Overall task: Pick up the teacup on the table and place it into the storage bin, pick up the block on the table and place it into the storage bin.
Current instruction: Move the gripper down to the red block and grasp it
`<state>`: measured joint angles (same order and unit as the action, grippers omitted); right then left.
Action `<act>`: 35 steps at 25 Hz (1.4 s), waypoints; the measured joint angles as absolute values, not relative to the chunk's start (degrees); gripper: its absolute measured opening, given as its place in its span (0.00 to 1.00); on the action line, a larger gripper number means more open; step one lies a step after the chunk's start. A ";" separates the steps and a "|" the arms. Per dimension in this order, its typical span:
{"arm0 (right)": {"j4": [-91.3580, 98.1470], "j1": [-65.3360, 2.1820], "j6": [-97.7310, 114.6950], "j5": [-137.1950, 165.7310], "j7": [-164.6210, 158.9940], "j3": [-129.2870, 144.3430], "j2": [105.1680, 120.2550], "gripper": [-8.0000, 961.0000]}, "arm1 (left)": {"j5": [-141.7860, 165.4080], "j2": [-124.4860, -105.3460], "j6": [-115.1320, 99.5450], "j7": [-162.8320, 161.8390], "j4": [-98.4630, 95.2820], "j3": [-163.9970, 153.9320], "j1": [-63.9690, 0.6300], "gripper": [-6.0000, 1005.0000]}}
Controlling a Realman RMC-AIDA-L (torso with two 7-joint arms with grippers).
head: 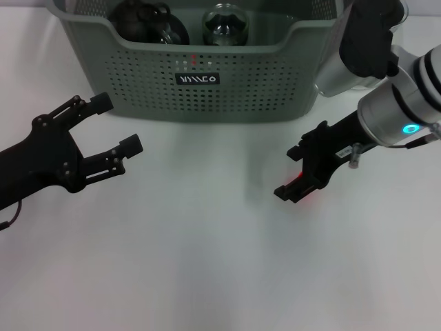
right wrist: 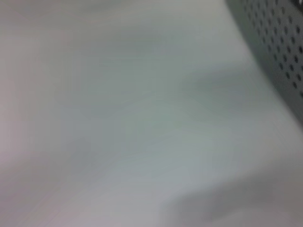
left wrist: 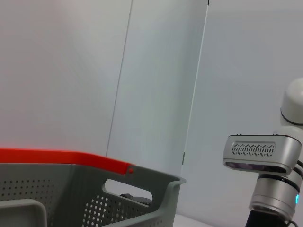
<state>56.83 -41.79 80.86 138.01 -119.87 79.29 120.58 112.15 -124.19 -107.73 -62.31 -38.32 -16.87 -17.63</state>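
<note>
The storage bin (head: pixel 196 76) stands at the table's far edge, grey-green and perforated, with a black label. Inside it lie a dark glass item (head: pixel 148 22) and a clear round glass vessel (head: pixel 224 24); I cannot tell whether either is the teacup. The block shows only partly, in the head view. My left gripper (head: pixel 118 123) hovers open and empty in front of the bin's left corner. My right gripper (head: pixel 291 172) hangs low over the table, right of the bin's front, its fingers apart, with a bit of the red block showing behind the lower finger. The bin's perforated wall (right wrist: pixel 279 42) shows in the right wrist view.
In the left wrist view the bin (left wrist: pixel 142 194) has an orange-red strip (left wrist: pixel 61 157) along its rim, and the right arm's silver segment (left wrist: pixel 258 153) rises beside it. White table (head: pixel 207 262) stretches between the two grippers.
</note>
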 joint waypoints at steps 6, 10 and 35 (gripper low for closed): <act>50.75 -43.20 77.56 136.72 -119.32 80.16 120.38 0.89 | 112.15 -124.19 -107.65 -62.23 -38.32 -16.88 -17.56 0.91; 48.39 -44.05 76.58 136.96 -119.30 80.11 120.17 0.89 | 112.15 -124.19 -107.57 -62.10 -38.32 -16.88 -17.57 0.91; 52.58 -41.70 81.00 141.51 -123.24 81.80 120.33 0.87 | 112.15 -124.19 -106.95 -61.64 -37.70 -16.79 -17.64 0.91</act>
<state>52.58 -41.70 81.00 141.51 -123.24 81.80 120.33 112.15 -124.19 -106.95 -61.64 -37.70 -16.79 -17.64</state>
